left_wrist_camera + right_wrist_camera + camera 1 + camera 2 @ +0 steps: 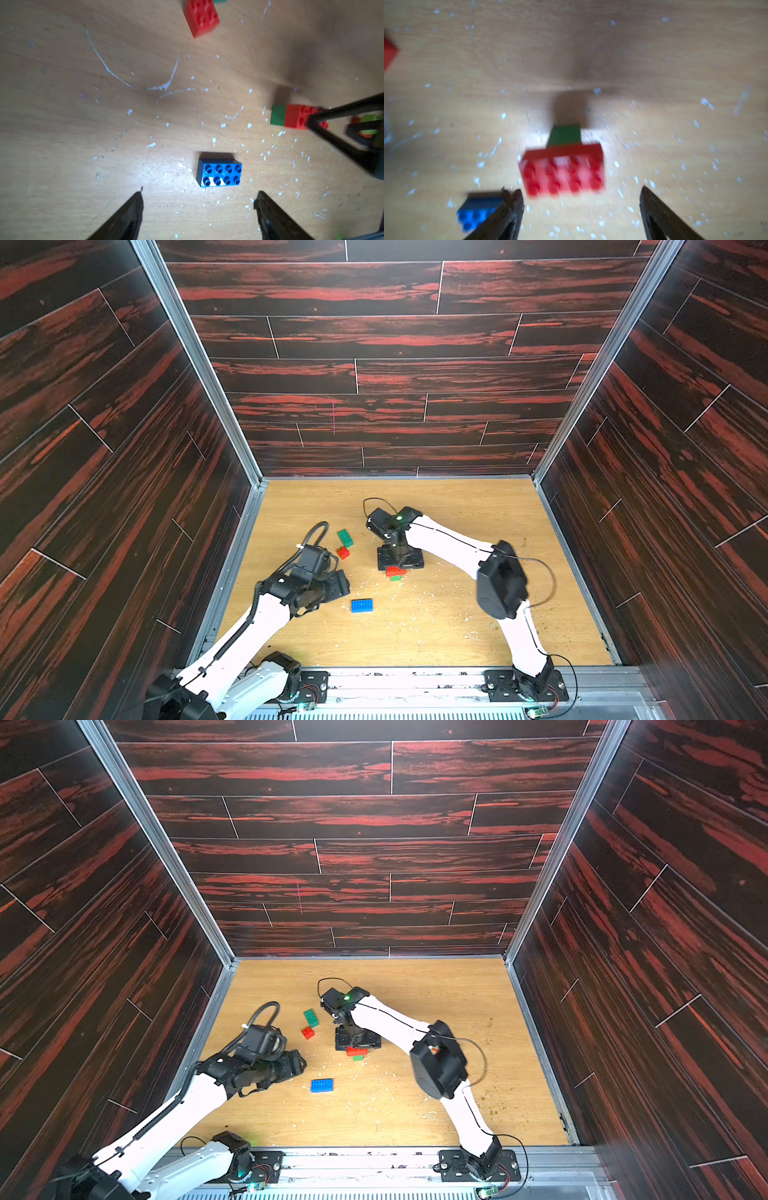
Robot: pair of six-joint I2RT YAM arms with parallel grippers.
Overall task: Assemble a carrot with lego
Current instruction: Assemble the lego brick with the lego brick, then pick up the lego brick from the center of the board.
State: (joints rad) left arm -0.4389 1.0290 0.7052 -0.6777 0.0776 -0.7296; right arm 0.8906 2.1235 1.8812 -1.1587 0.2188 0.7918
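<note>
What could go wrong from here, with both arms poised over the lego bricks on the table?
1. The blue brick sits off-centre ahead of the open left gripper, so one of the fingers may touch first and skid or twist it.
2. In the red-and-green piece by the open right gripper, the small green brick joins only part of the red one; a pinch might split or tip it.
3. Both grippers work close together and could collide.

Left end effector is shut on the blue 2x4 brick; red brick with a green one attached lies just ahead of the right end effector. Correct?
No: the left end effector is open, and the blue 2x4 brick lies free just ahead of its tips, as the left wrist view shows. The rest holds.
</note>
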